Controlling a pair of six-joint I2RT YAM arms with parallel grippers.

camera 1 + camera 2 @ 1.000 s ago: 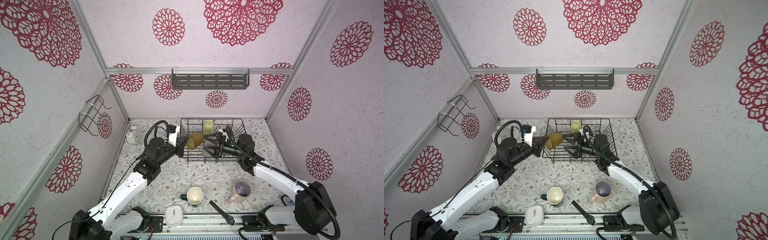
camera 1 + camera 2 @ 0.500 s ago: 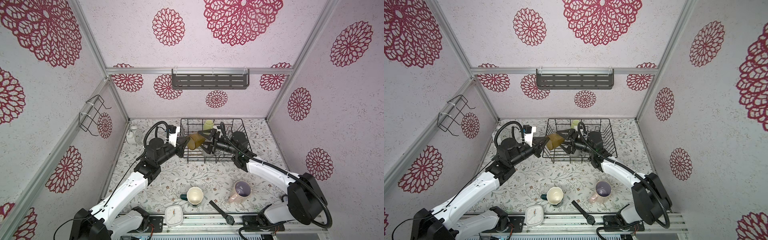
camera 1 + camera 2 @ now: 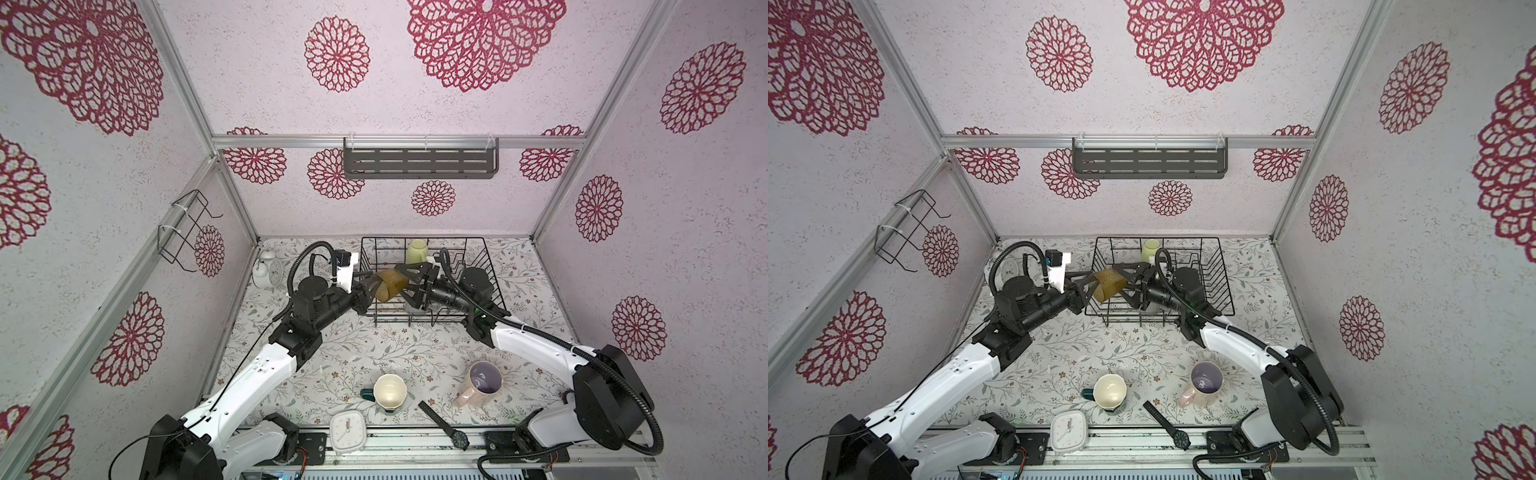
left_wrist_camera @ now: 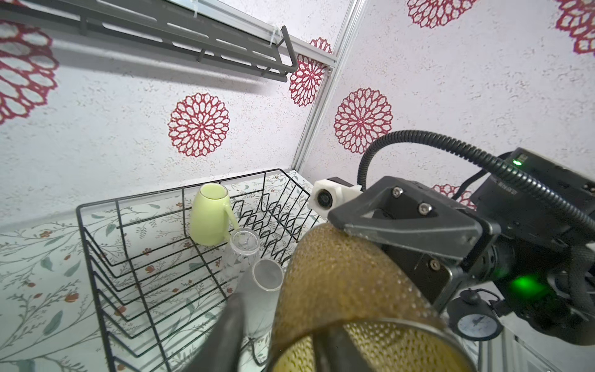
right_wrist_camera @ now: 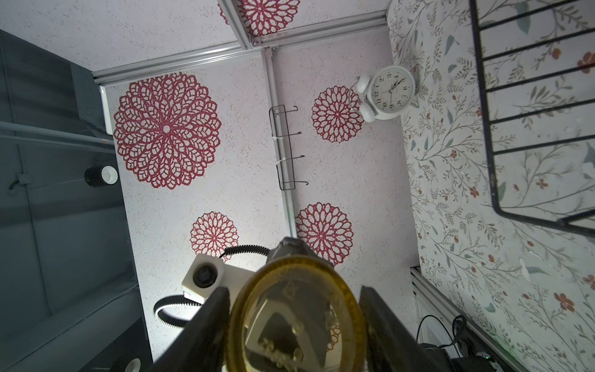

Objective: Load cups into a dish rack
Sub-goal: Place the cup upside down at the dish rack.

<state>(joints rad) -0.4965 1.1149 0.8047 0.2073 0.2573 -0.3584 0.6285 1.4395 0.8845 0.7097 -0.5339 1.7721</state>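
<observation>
Two grippers at tumbler [image 3: 390, 284], mid-frame: left gripper [image 3: 371, 286] parted astride rim; right gripper [image 3: 404, 282] flanks base, clamp unclear. Seat right squeeze before pulling left out straight.

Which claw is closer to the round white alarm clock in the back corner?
Left. The left claw is at the mouth of the amber tumbler, on the side toward the round white alarm clock. The right claw is at the tumbler's other end, farther away.
</observation>
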